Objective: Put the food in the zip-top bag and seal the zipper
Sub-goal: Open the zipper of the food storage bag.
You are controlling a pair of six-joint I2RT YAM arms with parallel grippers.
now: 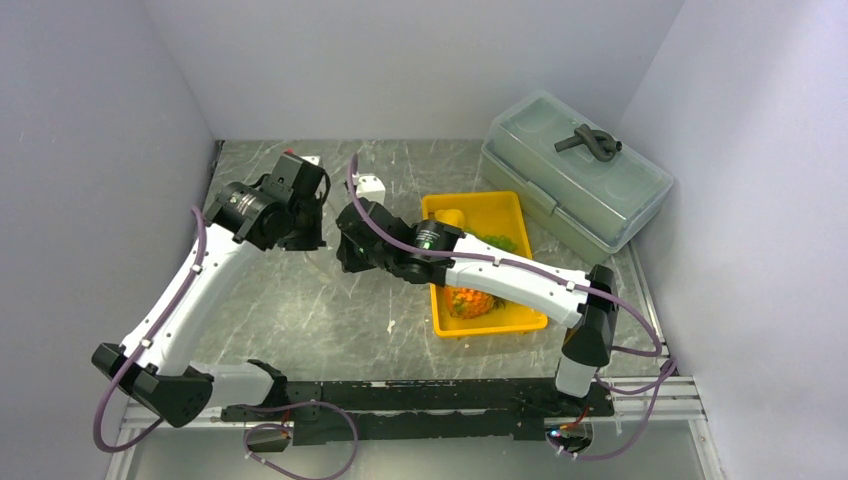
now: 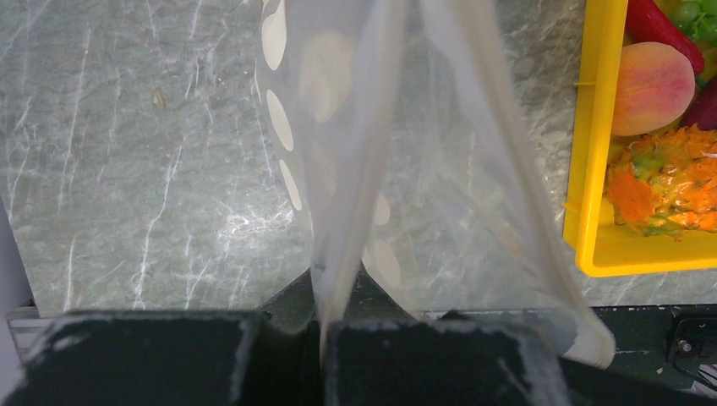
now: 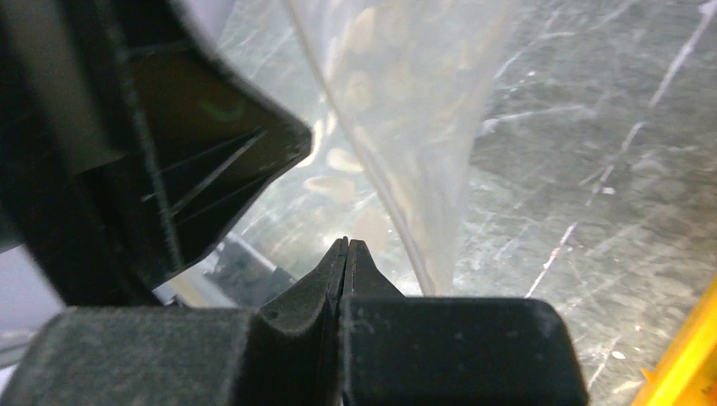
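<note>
One clear soft plastic pouch printed with white round dots is lifted off the grey marbled tabletop, left of the yellow rectangular tray. It looks empty. Its film fans away from the left gripper, whose jaws are closed tight on a gathered fold of it. The right gripper sits just beside that pinch with its fingertips pressed together. Dotted film lies behind and beside them, but I cannot tell whether any is caught between. I cannot pick out the press strip with certainty either, though a thicker edge runs down the pouch's right side in the left wrist view.

All the food in view is in the tray: the orange pineapple, the orange round fruit, the red chili pepper and a corner of the green grape bunch. The task looks barely begun, and the step in hand seems to be getting the mouth open.

To do that well, the left pinch should grip one lip only, close to the strip. The right gripper should take the opposite lip. The two should then draw apart gently, since thin film slips or stretches under a jerk. Turning the mouth toward the tray would shorten each carry. Farther right, against the wall, stands a grey-green lidded plastic box, clear of the work.
</note>
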